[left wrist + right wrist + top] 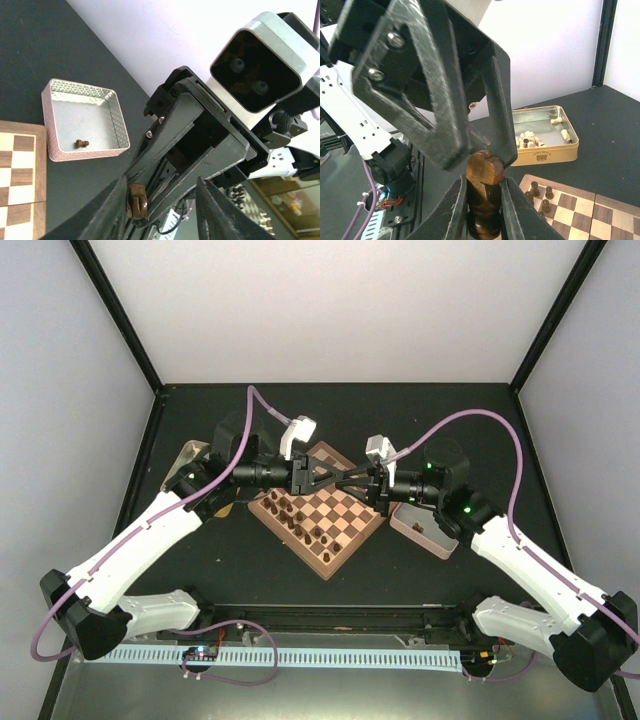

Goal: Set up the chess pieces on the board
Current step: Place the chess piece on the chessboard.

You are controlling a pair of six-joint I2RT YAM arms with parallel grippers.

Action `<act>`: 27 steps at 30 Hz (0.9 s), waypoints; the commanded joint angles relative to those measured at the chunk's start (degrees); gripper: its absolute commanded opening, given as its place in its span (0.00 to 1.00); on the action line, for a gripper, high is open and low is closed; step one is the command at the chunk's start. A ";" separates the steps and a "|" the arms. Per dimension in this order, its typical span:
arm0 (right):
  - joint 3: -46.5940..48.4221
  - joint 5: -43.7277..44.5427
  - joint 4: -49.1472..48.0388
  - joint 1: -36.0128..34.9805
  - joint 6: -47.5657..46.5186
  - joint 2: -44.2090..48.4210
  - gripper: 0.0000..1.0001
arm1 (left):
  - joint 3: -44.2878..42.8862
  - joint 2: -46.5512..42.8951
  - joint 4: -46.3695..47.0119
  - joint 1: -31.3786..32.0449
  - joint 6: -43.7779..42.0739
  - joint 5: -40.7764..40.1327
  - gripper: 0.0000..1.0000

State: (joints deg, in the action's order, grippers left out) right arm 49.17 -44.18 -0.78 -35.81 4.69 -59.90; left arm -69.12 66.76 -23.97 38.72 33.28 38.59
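My two grippers meet tip to tip above the board [345, 515]. The right gripper [483, 181] [370, 483] is shut on a dark brown chess piece [485, 205], holding it by the body. My left gripper [161, 186] [333, 472] stands open around the piece's top [136, 200], which touches one of its fingers [112, 210]; the other finger [220, 210] is well apart. Several dark pieces [300, 520] stand on the board's left side. One more dark piece [81, 144] lies in the pink tray [55, 152].
The pink tray [425, 532] sits right of the board. A gold tin [545, 152] [192, 455] with several pale pieces [527, 139] sits to the board's left. Black posts and pale walls enclose the dark table.
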 commanded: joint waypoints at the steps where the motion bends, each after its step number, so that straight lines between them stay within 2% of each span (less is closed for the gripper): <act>1: 1.50 -0.91 -0.45 -0.44 -1.99 -0.27 0.16 | 0.56 0.51 2.18 -0.54 1.76 2.48 0.27; 5: 1.80 -0.82 -0.96 -0.55 -1.84 -0.85 0.16 | 0.57 0.65 0.98 -0.55 0.39 1.93 0.23; 12: 1.48 -0.10 -2.11 -0.51 -0.80 -1.26 0.16 | 0.22 1.17 -0.85 -0.50 -1.95 2.40 0.08; 14: 1.39 0.35 -2.17 -0.57 -0.50 -1.33 0.16 | 0.22 1.38 -1.47 -0.53 -2.66 2.67 0.08; 18: 1.24 0.93 -2.51 -0.57 0.27 -1.57 0.17 | 0.09 2.10 -3.35 -0.51 -3.88 3.26 0.14; 22: 1.06 1.14 -2.76 -0.51 0.49 -1.82 0.16 | 0.26 2.92 -3.79 -0.51 -4.07 3.91 0.14; 27: 0.72 1.41 -2.85 -0.57 0.50 -1.92 0.15 | -0.04 3.63 -4.28 -0.49 -4.77 4.70 0.02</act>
State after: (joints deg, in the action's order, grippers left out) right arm 49.36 -43.27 0.62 -35.90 5.39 -61.82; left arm -68.31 69.04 -25.91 37.34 29.45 38.74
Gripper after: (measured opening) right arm 0.160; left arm 0.072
